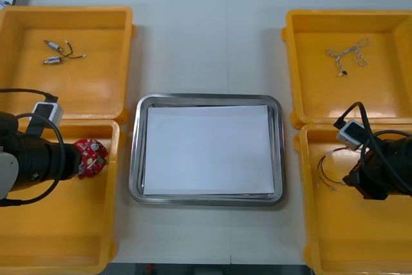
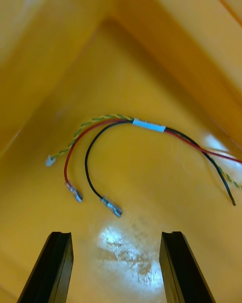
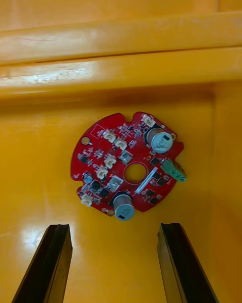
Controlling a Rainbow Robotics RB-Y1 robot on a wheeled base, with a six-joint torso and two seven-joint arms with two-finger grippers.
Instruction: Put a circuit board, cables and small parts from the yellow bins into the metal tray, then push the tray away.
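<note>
A round red circuit board lies flat in the near left yellow bin, by its wall nearest the tray. My left gripper hangs open just short of the board, its fingers clear of it. In the near right yellow bin lies a bundle of red, black and yellow cables. My right gripper is open above the bin floor, a little short of the cable ends. The metal tray sits between the bins, white inside, with nothing in it.
The far left yellow bin holds small metal parts with short leads. The far right yellow bin holds a light twisted cable. Bare table lies beyond the tray.
</note>
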